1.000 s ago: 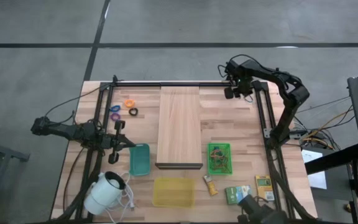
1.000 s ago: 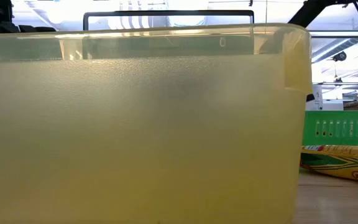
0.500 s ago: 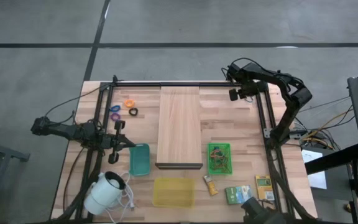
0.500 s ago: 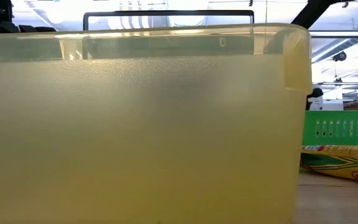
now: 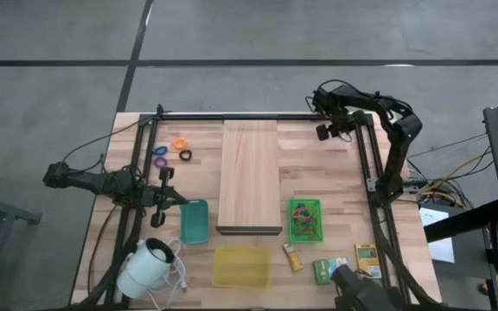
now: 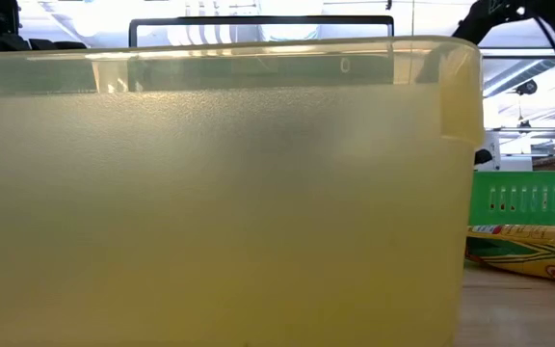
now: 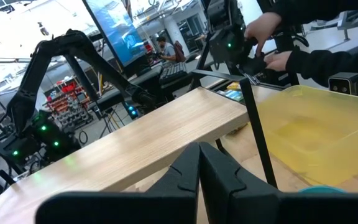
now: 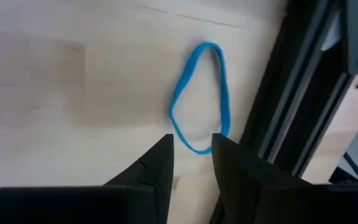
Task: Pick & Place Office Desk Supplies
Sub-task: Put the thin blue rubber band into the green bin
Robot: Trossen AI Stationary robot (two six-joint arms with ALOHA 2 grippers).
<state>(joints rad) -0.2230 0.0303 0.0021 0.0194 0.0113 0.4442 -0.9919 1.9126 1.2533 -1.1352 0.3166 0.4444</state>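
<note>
Table [image 5: 335, 173]: pale wood.
Right gripper [image 8: 191, 146]: fingers slightly apart over blue rubber band [image 8: 201, 93], nothing pinched.
Left gripper [image 7: 199, 163]: pressed together.

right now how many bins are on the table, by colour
teal bin: 1
yellow bin: 1
green bin: 1
total: 3
</note>
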